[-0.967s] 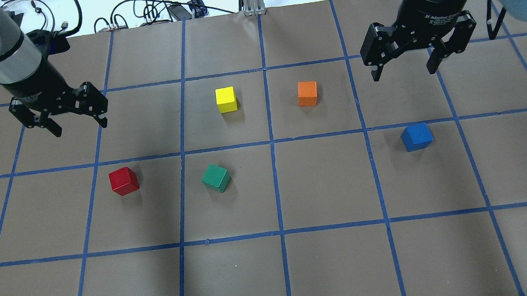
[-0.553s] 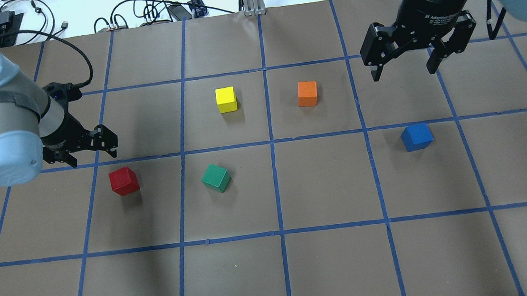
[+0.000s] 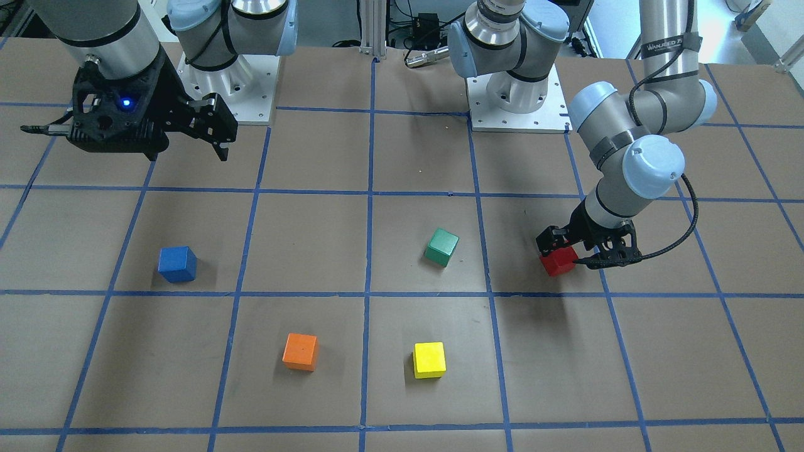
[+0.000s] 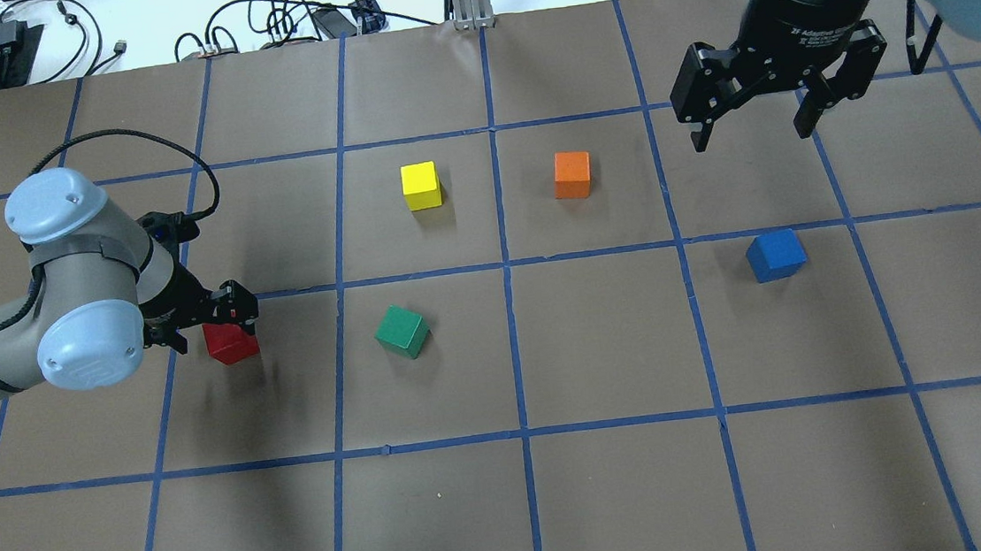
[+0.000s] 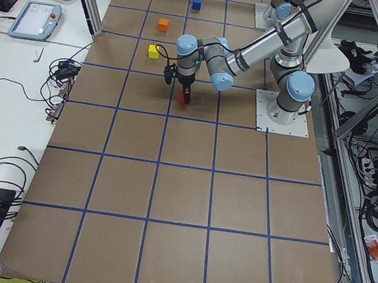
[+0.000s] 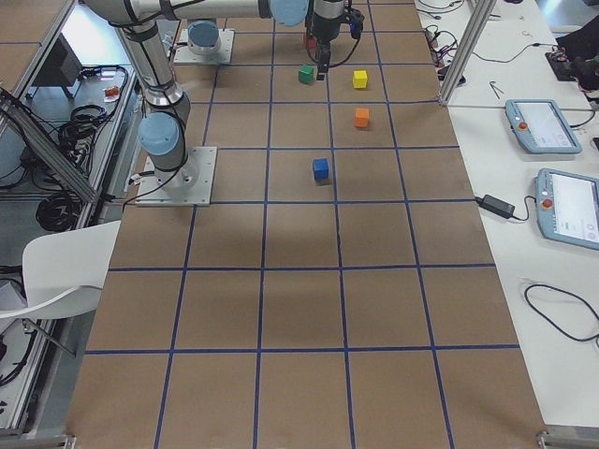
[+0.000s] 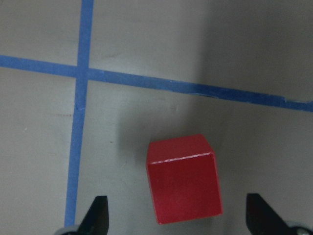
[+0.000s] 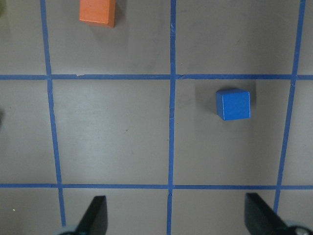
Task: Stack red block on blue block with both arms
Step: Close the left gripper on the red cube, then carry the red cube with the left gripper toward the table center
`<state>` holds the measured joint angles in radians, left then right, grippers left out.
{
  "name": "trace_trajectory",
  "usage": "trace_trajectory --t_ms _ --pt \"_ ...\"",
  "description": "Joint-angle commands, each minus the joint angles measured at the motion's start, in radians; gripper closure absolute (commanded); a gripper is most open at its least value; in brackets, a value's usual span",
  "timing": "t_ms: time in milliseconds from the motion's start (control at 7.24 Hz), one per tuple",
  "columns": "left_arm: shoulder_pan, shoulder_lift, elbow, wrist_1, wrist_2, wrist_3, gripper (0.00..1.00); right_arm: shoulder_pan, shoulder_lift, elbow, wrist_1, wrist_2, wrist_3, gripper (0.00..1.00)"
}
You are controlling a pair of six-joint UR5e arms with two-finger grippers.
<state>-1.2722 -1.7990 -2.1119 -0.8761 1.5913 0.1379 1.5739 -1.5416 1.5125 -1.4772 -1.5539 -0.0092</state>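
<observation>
Wide-open left fingers (image 7: 100, 215) still above red block (image 7: 183, 178), holding nothing.
Risk on closing: twisting or skidding it along worktop (image 7: 146, 49), given faces slightly askew to fingers.

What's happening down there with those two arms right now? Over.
Left tool open, coming down above red block, not gripping. Right tool open, raised, away from blue block. Green block lies between red and blue.
</observation>
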Motion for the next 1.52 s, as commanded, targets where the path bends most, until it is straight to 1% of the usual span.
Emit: trace_trajectory --t_ms 0,138,276,415,553,691,829,967,1106,1244,1382 --pt "-0.001 -0.037 -0.010 0.025 0.003 0.012 0.36 0.000 0.000 0.000 0.000 0.000 0.000 0.00" --pt "-0.002 -0.043 0.001 0.035 -0.002 0.011 0.73 0.000 0.000 0.000 0.000 0.000 0.000 0.00" --pt "-0.009 -0.042 0.010 0.035 -0.004 0.011 1.00 0.000 0.001 0.002 0.000 -0.002 0.000 0.00" --pt "-0.039 -0.027 0.042 0.023 0.004 0.009 1.00 0.000 0.001 0.002 0.000 -0.017 -0.002 0.00" --pt "-0.103 -0.001 0.099 -0.039 0.009 0.008 1.00 0.000 0.001 0.012 -0.008 -0.017 -0.002 0.00" --pt "-0.193 0.010 0.143 -0.097 0.006 0.008 1.00 -0.002 -0.002 0.018 -0.011 -0.018 0.000 0.00" --pt "-0.291 0.018 0.177 -0.122 0.001 -0.007 1.00 -0.002 -0.012 0.024 -0.014 -0.020 -0.002 0.00" --pt "-0.373 0.003 0.205 -0.123 -0.013 -0.052 1.00 0.000 -0.014 0.032 -0.018 -0.020 0.000 0.00" --pt "-0.453 -0.019 0.225 -0.113 -0.066 -0.170 1.00 0.000 -0.014 0.032 -0.017 -0.020 -0.002 0.00" --pt "-0.525 -0.045 0.251 -0.094 -0.086 -0.286 1.00 0.000 -0.015 0.032 -0.017 -0.020 0.000 0.00" --pt "-0.562 -0.087 0.304 -0.089 -0.097 -0.352 1.00 -0.002 -0.015 0.032 -0.017 -0.020 -0.002 0.00"
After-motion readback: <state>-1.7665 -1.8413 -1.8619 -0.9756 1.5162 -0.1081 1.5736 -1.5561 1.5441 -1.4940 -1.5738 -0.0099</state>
